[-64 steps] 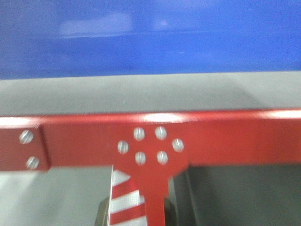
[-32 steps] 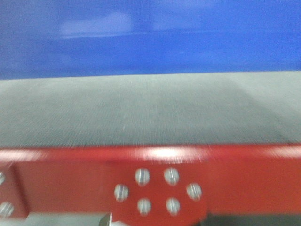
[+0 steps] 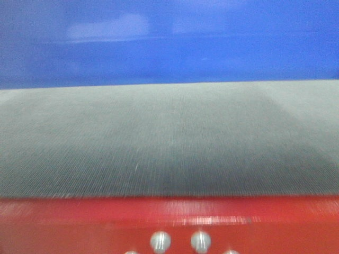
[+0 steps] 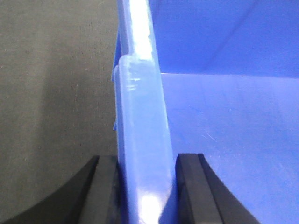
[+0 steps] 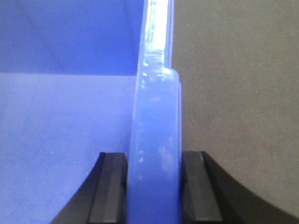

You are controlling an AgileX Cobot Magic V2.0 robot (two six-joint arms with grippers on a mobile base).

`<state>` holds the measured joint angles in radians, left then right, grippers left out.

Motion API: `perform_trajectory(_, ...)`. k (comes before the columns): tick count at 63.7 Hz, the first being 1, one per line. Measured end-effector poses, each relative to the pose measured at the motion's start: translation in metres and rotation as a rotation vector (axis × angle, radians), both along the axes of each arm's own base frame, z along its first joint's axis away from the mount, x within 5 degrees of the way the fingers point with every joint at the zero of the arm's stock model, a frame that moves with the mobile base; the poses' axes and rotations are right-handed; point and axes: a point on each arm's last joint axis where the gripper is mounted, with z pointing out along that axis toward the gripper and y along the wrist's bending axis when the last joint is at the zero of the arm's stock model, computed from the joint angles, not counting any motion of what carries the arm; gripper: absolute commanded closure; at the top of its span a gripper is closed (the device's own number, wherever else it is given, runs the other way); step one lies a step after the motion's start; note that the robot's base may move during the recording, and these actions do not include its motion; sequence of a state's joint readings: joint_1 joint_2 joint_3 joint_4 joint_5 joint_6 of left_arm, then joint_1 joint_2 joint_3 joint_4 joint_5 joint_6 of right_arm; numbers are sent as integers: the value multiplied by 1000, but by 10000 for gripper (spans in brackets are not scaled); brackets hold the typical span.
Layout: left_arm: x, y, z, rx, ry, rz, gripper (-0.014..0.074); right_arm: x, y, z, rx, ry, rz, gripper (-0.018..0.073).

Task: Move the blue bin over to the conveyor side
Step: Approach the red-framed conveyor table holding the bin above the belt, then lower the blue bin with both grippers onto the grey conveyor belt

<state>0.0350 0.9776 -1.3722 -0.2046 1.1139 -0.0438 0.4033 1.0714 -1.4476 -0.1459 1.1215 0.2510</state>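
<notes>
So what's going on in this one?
A two-arm robot is holding a blue bin by two opposite walls. The left gripper is clamped on one thickened rim and the right gripper on the other, each with one finger inside the bin and one outside. The bin is at the far side of the dark conveyor belt, behind its red front edge. Whether it rests on the belt or hangs just above it cannot be told.
</notes>
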Motion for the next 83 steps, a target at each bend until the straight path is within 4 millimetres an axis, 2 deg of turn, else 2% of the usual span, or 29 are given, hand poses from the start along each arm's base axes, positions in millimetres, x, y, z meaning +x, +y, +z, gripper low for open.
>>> perform_trajectory(83,0,0,0,0,0,0,607,0,0,0,0,0,0,640)
